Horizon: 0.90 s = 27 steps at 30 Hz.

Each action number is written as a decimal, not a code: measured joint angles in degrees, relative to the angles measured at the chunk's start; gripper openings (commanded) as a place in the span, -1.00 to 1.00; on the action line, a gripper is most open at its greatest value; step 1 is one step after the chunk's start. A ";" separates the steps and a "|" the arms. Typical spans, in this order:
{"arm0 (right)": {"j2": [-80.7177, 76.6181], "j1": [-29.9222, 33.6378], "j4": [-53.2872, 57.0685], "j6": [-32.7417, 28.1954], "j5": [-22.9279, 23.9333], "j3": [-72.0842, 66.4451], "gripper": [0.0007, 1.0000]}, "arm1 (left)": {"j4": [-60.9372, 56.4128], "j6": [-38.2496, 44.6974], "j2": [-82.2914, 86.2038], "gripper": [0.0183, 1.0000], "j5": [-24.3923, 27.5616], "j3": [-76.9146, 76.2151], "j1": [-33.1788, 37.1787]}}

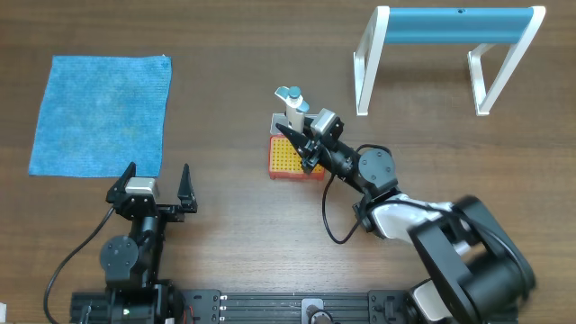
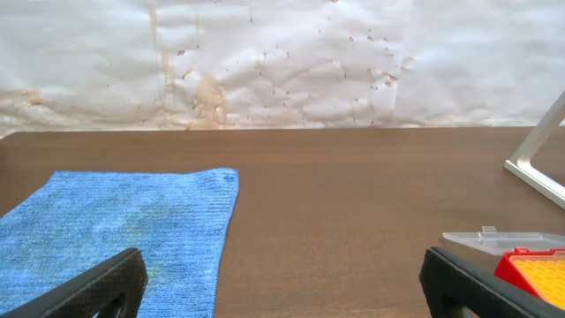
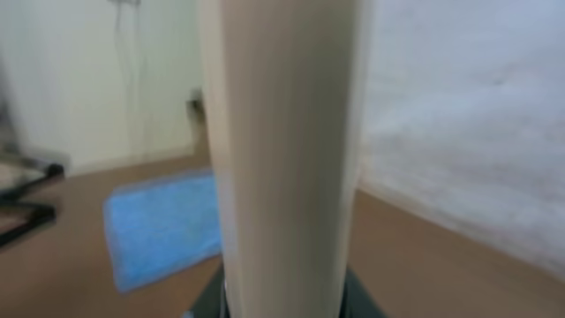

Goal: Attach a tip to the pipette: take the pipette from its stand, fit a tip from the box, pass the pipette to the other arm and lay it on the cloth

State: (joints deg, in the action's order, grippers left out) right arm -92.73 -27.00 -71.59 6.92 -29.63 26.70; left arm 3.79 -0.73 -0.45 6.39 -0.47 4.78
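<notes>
My right gripper [image 1: 304, 144] is shut on the white pipette [image 1: 293, 106], which has a blue top and stands upright over the orange tip box [image 1: 286, 160] at mid-table. In the right wrist view the pipette's white barrel [image 3: 282, 150] rises straight up from between my fingers. The blue cloth [image 1: 101, 117] lies flat at the far left, and the left wrist view has it [image 2: 115, 225] ahead. Just in front of the cloth's near edge, my left gripper [image 1: 153, 184] stands open and holds nothing; its dark fingers [image 2: 97, 287] frame bare table. The pipette's lower end is hidden behind the gripper.
The white stand [image 1: 450, 54] with a blue top bar sits at the far right; one leg [image 2: 537, 159] appears in the left wrist view. The tip box's clear lid [image 2: 503, 240] lies open behind the box [image 2: 540, 272]. A black cable [image 1: 331, 220] loops beside the right arm.
</notes>
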 measured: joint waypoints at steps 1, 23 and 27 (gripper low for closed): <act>4.35 1.29 7.85 0.11 -3.87 1.84 -0.84 | 0.00 0.00 -0.02 0.99 -0.02 0.00 0.00; 26.21 5.42 57.90 10.62 -13.31 15.69 -0.84 | 0.00 0.00 -0.02 0.99 -0.20 0.00 0.00; 26.21 5.42 58.07 14.05 -13.33 15.69 -0.84 | -2.93 -24.44 -0.02 0.99 17.88 0.07 0.00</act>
State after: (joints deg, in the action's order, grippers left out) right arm -66.52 -21.58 -13.52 20.97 -42.96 42.39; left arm 0.86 -25.17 -0.47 24.27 -0.40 4.78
